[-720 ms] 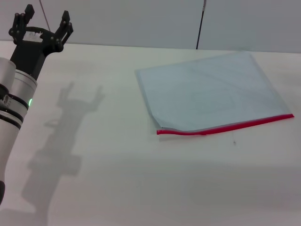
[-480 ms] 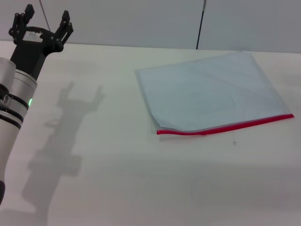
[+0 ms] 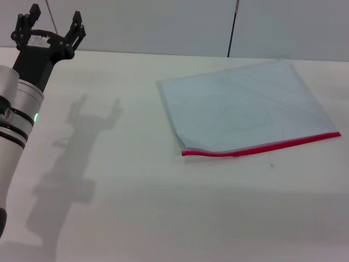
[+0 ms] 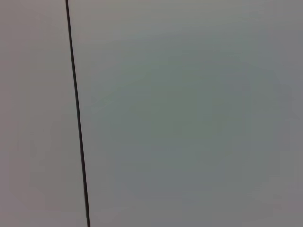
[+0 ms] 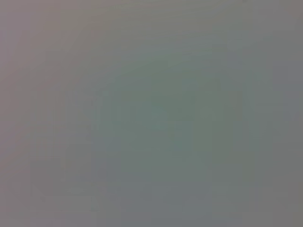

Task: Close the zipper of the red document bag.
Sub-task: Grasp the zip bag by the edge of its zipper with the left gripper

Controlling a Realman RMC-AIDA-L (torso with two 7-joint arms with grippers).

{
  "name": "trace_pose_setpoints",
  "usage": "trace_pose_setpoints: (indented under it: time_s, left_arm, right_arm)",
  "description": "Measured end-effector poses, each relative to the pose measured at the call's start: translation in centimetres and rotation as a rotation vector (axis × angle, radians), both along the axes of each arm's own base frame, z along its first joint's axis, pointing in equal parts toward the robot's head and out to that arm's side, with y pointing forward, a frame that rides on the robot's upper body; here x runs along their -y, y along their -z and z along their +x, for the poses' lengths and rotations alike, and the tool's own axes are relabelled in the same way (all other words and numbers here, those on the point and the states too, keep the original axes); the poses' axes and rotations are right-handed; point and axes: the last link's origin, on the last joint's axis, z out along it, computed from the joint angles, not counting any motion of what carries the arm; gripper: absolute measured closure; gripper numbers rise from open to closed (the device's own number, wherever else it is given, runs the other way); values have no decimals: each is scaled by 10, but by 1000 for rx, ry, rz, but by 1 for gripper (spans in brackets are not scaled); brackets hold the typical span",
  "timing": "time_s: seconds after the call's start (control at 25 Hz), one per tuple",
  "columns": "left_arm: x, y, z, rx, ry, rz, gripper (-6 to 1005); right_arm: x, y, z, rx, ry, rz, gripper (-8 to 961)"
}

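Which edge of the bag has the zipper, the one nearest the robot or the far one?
The near edge: the zipper is the red strip along the red document bag; the other edges are plain pale plastic.

We see only our left arm, raised at the far left of the head view, wrist pointing away and up. Left gripper (image 3: 50, 23) is held high, fingers (image 3: 75, 26) spread apart, gripping nothing.

You've got a white cylindrical left arm (image 3: 13, 125) with black bands, small green light, black multi-fingered left gripper (image 3: 52, 24).
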Motion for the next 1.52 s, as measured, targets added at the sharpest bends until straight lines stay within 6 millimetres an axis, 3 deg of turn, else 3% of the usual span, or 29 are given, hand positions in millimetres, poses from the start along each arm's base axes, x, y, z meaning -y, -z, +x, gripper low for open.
trace_pose_setpoints:
  time_s: [0.28,0.64,0.96,1.52]
  left_arm:
    - [-15,15,14,83,25,-175,126]
    - [-28,55,63,-163,99,-510,128]
    - [-20,81,100,-430,28,-657,129]
    - [2,92,141,-730,-96,-779,131]
  right_arm:
    - [3,-1,5,2,12,0,436]
    - [3,-2,7,6,21,-3,436]
    - [3,-2,7,7,22,-3,437]
    - [0,-1,7,8,37,-16,437]
